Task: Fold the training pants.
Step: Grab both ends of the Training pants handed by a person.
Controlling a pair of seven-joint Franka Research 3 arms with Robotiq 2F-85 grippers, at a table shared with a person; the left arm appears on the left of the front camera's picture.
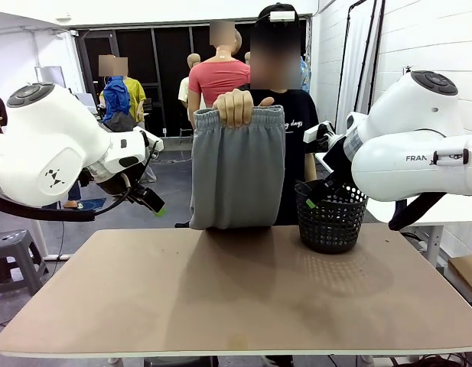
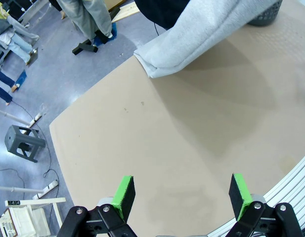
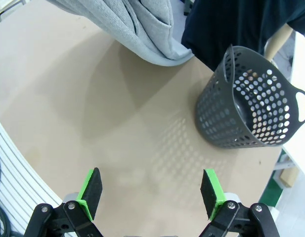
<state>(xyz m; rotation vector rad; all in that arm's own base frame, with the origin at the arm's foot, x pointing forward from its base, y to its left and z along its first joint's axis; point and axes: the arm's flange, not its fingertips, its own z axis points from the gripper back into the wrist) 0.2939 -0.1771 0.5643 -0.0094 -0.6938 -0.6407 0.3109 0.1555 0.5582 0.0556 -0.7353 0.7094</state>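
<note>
A person at the far side holds the light grey training pants up by the waistband with one hand; the folded bottom touches the table's far edge. In the wrist views the hanging cloth lies at the top. My left gripper hovers open at the left, above the table and apart from the pants; its green pads have nothing between them. My right gripper is open at the right, beside the basket's rim; its pads hold nothing.
A black mesh basket stands on the far right of the tan table, right of the pants. A grey stool stands on the floor off the table's left. Other people stand farther back.
</note>
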